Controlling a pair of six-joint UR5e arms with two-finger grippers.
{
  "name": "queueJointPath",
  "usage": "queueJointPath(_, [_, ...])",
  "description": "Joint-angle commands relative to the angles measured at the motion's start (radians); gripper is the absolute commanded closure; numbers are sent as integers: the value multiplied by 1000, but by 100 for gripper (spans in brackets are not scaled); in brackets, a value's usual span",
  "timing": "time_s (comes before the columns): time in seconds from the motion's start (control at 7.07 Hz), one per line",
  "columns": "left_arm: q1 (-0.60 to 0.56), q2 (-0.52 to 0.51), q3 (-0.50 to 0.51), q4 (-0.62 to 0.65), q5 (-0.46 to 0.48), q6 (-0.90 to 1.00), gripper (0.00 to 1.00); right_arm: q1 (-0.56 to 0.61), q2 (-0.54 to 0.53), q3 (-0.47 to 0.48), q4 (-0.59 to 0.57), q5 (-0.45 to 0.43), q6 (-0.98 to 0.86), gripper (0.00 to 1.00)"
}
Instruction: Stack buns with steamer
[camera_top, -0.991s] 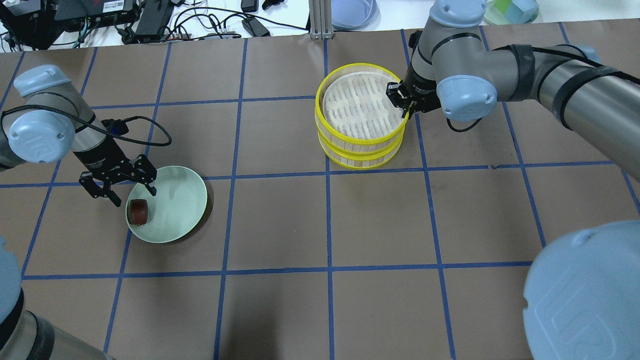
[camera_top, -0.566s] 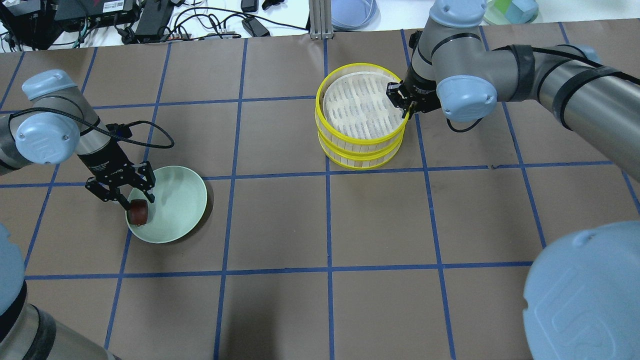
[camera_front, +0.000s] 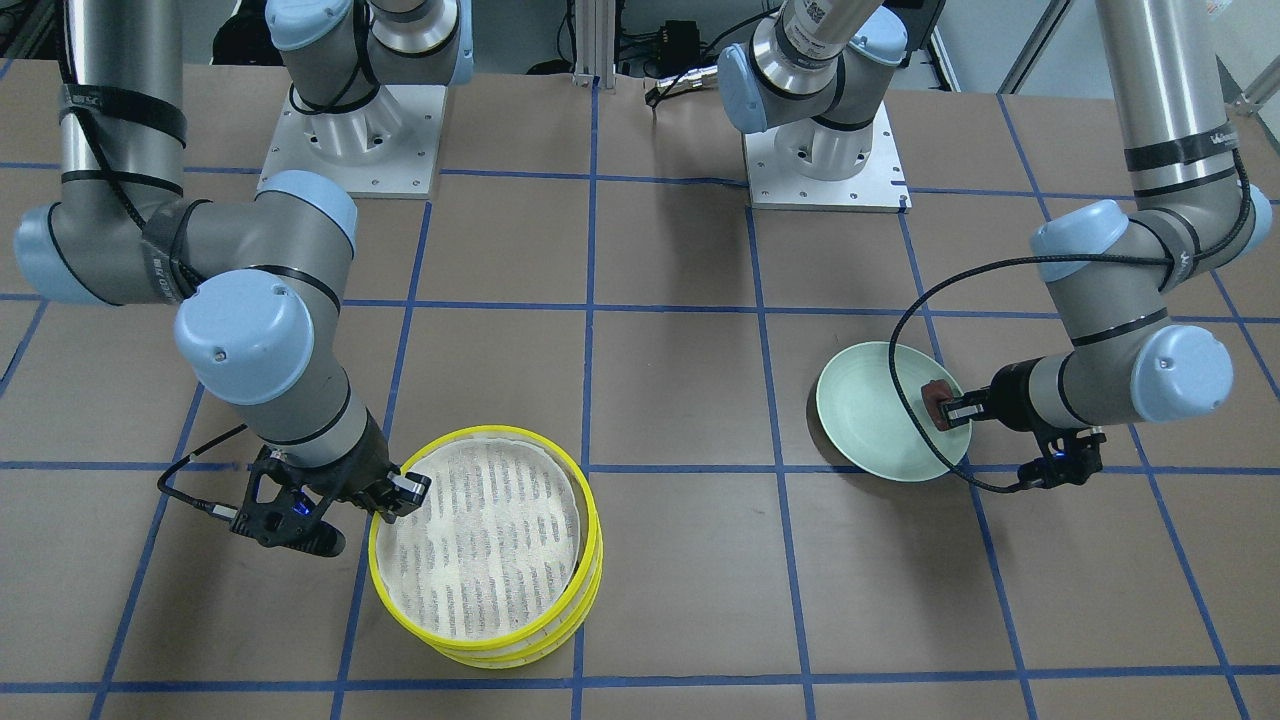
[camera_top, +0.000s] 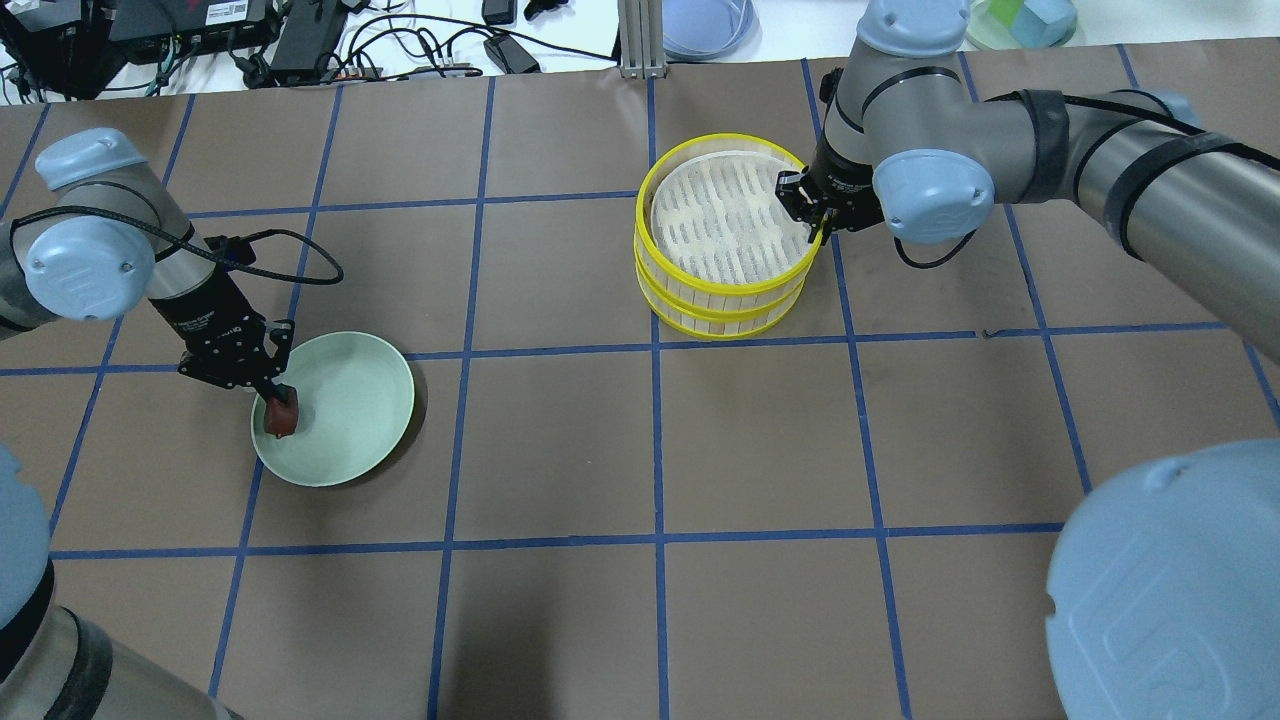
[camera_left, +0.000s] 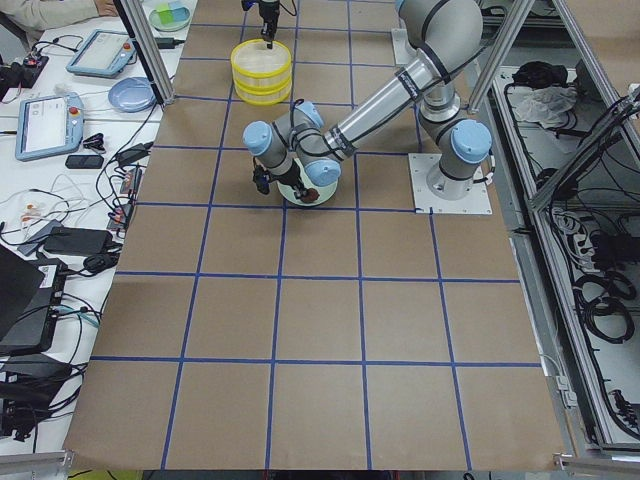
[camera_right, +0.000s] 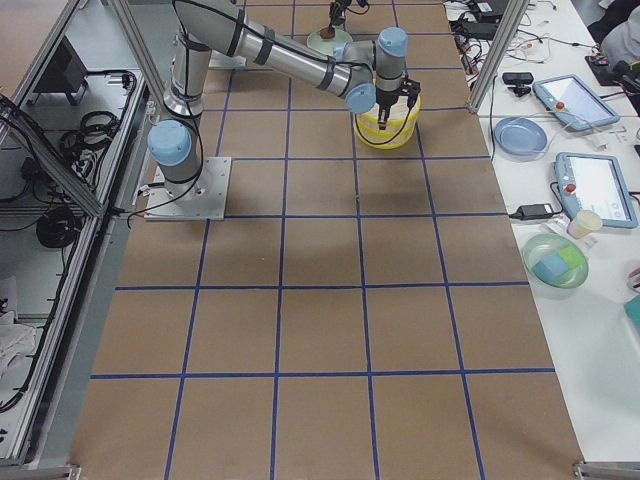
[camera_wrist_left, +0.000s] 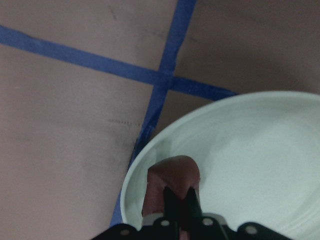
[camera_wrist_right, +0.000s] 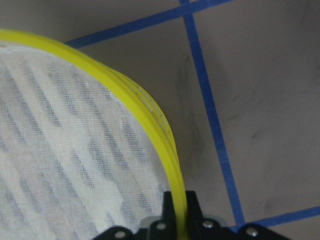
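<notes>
The dark reddish-brown bun (camera_top: 282, 420) lies at the left edge of the pale green plate (camera_top: 350, 400). My left gripper (camera_top: 277, 396) is shut on it; the left wrist view shows both fingers pinching the bun (camera_wrist_left: 172, 175) over the plate (camera_wrist_left: 250, 160). The steamer's two yellow-rimmed trays are stacked, the top tray (camera_top: 725, 225) on the lower tray (camera_top: 720, 318). My right gripper (camera_top: 812, 215) is shut on the top tray's yellow rim (camera_wrist_right: 125, 90) at its right side. The top tray's white liner (camera_front: 480, 540) is bare. The cream-white bun is out of view.
Blue tape lines grid the brown mat. Cables and black devices (camera_top: 300, 40) lie beyond the far edge, with a metal post (camera_top: 640, 40) and a blue dish (camera_top: 705, 25). My right arm's elbow (camera_top: 1170, 590) fills the overhead view's lower right corner.
My left gripper came down from open beside the plate onto the brown bun and shut on it. The right gripper stays on the rim; the top tray shifted slightly.
</notes>
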Motion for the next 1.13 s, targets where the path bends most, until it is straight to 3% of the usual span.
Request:
queueJointPath(0.0, [-15,33,72,2,-10,-128,100,0,0,0,2,-1,2,78])
queueJointPath(0.14, [-34,44,105,2,-45,-162,100,0,0,0,3,-4,23,21])
queueJointPath(0.28, [-42,58,138,2,-97,-166,100,0,0,0,3,-5,34,8])
queueJointPath(0.57, [-96,96,186,2,-177,-286,100,0,-5,0,-12,-2,54,10])
queueJointPath(0.99, [-172,149,231,5,-215,-379,100,0,-12,-21,-15,5,69,8])
